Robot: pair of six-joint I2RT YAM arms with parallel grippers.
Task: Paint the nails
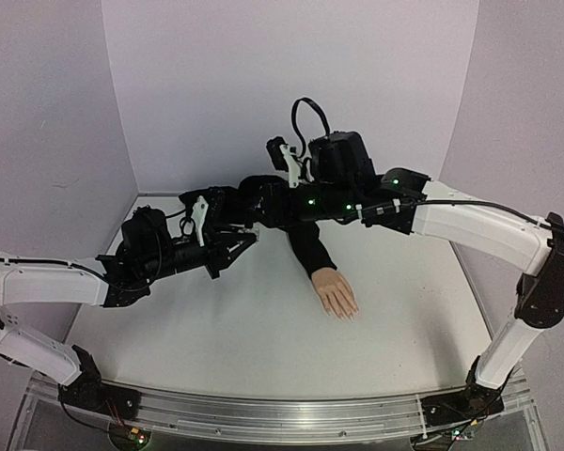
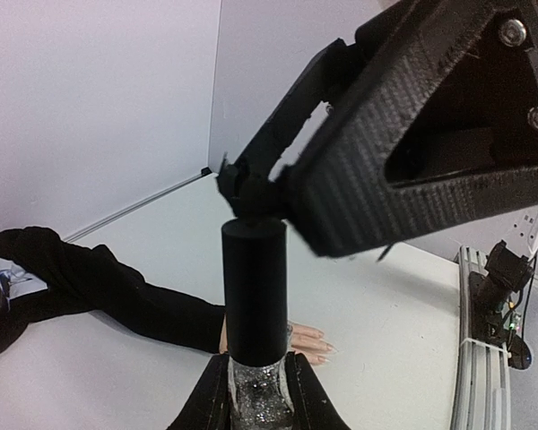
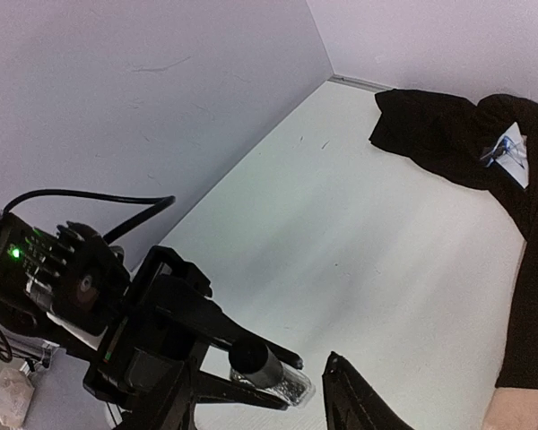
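Left tool (image 2: 258, 408) grips bottle (image 2: 255, 296); nails (image 2: 325, 348) lie beyond.

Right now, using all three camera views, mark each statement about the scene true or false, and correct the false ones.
1. The left end effector grips the small clear glittery bottle. True.
2. The tall black cylindrical cap lies loose on the table. False: it sits on the bottle.
3. The skin-coloured mannequin hand wears a white sleeve. False: the sleeve is black.
4. The mannequin hand rests on the white table, fingers pointing toward the arm bases. True.
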